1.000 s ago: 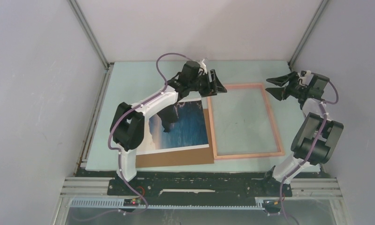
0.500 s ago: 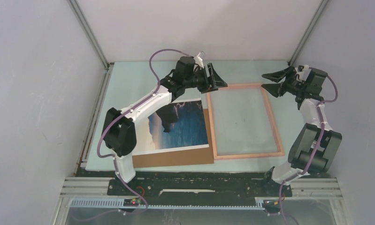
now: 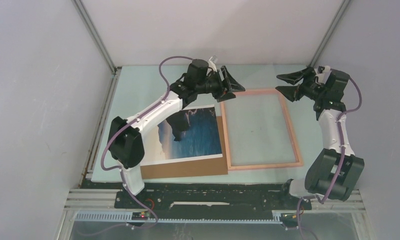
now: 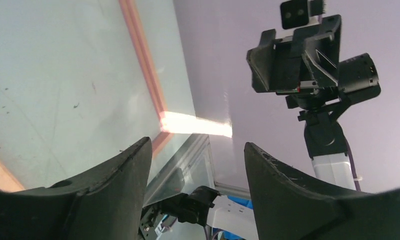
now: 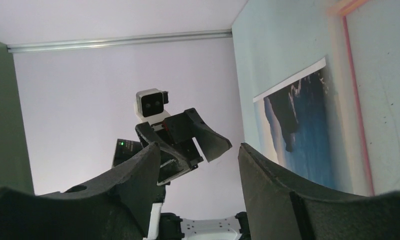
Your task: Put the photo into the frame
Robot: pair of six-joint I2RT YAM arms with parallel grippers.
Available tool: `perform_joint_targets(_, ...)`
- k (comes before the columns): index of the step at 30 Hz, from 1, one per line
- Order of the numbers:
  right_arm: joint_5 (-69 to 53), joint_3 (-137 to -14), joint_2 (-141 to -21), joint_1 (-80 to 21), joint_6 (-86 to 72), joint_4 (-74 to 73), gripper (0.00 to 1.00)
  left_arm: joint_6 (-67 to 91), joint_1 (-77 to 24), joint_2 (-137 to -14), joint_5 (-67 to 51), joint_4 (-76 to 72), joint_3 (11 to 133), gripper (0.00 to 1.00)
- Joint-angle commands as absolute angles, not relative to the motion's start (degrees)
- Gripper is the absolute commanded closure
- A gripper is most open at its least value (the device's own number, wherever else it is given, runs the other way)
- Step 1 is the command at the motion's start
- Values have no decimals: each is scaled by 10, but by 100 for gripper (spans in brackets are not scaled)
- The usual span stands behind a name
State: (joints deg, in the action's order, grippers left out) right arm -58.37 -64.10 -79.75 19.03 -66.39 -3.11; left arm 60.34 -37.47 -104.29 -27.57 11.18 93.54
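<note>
The left gripper [image 3: 233,86], jaws spread and empty, hovers above the far left corner of the frame [image 3: 263,165]. The photo [image 3: 195,135] lies flat just behind and beneath it, long axis running left to right, on a brown cardboard sheet [image 3: 187,169]. The right gripper [image 3: 280,84] (also spread, empty) sits across the frame, so the left is nearer, though its forearm overhangs the print.

The sea photo [image 3: 197,137] lies flat, face up, just left of the empty salmon-pink frame [image 3: 292,132].
</note>
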Motion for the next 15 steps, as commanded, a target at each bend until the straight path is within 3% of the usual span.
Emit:
perform_joint_targets(1, -569, -642, -771, 185, -704, -47, 33, 631, -388, -1036, -297, 62, 978, 27)
perform_joint_targets(8, -562, -642, -765, 179, -700, -28, 33, 611, -395, -1022, -260, 93, 984, 27)
perform_joint_targets(10, -565, -642, -762, 197, -643, -32, 32, 579, -396, -1015, -258, 106, 964, 26)
perform_joint_targets(15, -479, -642, -781, 230, -398, -208, 27, 467, -396, -1000, -224, 146, 907, 22)
